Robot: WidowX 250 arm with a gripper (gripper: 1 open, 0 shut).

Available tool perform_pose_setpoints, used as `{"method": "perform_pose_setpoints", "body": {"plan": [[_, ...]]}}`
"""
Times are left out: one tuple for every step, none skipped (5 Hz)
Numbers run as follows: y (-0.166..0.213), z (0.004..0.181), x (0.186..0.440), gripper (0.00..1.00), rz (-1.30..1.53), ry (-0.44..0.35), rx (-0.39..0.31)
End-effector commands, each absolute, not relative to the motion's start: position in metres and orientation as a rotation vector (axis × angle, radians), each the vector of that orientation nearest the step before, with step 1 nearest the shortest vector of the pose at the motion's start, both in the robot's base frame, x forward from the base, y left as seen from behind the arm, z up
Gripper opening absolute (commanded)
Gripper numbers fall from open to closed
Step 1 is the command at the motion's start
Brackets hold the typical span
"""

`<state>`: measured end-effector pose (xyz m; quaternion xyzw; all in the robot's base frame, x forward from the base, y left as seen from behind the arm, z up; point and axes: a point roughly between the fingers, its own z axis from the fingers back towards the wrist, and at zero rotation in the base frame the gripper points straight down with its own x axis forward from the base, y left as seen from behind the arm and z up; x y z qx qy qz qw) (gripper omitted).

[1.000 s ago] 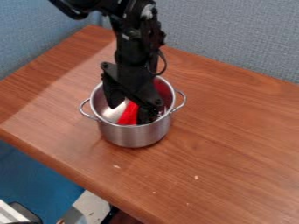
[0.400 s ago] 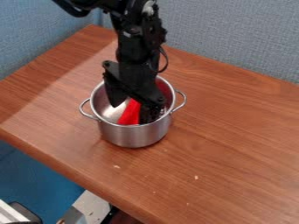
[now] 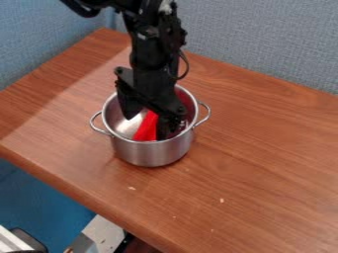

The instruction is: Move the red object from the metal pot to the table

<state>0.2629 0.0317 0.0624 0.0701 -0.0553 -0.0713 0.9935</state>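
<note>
**Tool lowered into the pot, red bar between spread jaws**

A blue-grey wall is seen behind a reddish-brown wood-grain counter (image 3: 251, 178) with a rounded near edge. A black robot arm (image 3: 156, 44) is reached down from the upper left. A small shiny steel pot (image 3: 152, 138) with two loop handles is set on the counter near its middle. The tool (image 3: 149, 111) is pointed straight down into the pot, its jaws spread wide and released. The red bar (image 3: 145, 126) is leaned inside the pot, between the jaws; contact cannot be told.
</note>
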Motion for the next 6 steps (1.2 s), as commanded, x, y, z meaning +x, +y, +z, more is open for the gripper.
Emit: {"method": "perform_pose_setpoints", "body": {"plan": [[0.036,0.071,0.272,1.0,-0.127,-0.148,0.146],[0.036,0.071,0.273,1.0,-0.125,-0.146,0.143],[0.037,0.069,0.274,1.0,-0.123,-0.145,0.142],[0.037,0.066,0.275,1.0,-0.124,-0.135,0.139],[0.037,0.063,0.275,1.0,-0.125,-0.124,0.136],[0.037,0.06,0.275,1.0,-0.127,-0.109,0.132]]}}
